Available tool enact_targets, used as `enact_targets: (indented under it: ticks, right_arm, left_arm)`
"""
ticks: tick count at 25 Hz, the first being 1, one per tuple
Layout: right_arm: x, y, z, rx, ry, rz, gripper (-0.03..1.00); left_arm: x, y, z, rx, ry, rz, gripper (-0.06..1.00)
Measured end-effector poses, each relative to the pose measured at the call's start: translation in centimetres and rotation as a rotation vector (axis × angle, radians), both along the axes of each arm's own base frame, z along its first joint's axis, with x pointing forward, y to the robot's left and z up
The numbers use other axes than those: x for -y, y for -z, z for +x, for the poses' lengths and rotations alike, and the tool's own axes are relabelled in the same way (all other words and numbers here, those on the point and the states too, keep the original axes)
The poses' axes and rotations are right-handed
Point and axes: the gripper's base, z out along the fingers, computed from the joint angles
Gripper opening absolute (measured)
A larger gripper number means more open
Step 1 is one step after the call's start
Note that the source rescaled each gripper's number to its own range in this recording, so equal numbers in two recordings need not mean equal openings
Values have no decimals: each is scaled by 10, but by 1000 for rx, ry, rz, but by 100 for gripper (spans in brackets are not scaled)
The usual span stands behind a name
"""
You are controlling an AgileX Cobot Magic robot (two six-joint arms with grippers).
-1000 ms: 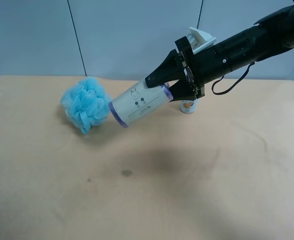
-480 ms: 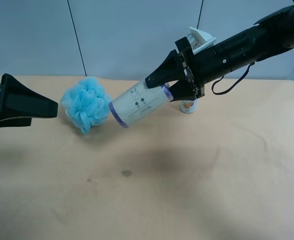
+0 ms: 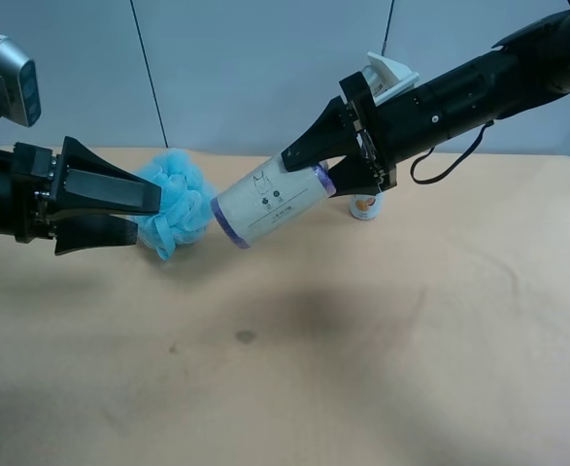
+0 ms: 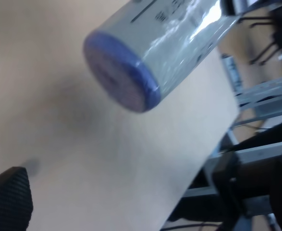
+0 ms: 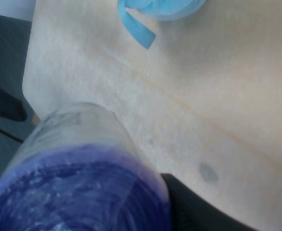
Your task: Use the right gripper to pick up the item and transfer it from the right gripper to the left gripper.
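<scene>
Print on roll too small; illegible.

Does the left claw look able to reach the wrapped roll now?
Probably yes: the open left claw points toward the roll, which the right claw holds up off the table. Only the blue pouf sits close beside the path.

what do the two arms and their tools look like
Both arms are black. The right tool is black and two-pronged, tapering to points, with a white block by its wrist and a looping black cable. The left tool is black and pointed too, with a grey-silver camera module above it.
</scene>
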Motion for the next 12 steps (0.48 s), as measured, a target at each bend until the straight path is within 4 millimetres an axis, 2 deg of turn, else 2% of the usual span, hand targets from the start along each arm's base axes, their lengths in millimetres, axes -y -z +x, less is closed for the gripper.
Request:
enact_targets:
  ticks: [12]
  right_arm:
    - [0, 0, 0, -1, 3, 3, 1]
  left_arm:
    - [5, 27, 44, -61, 64, -149, 100]
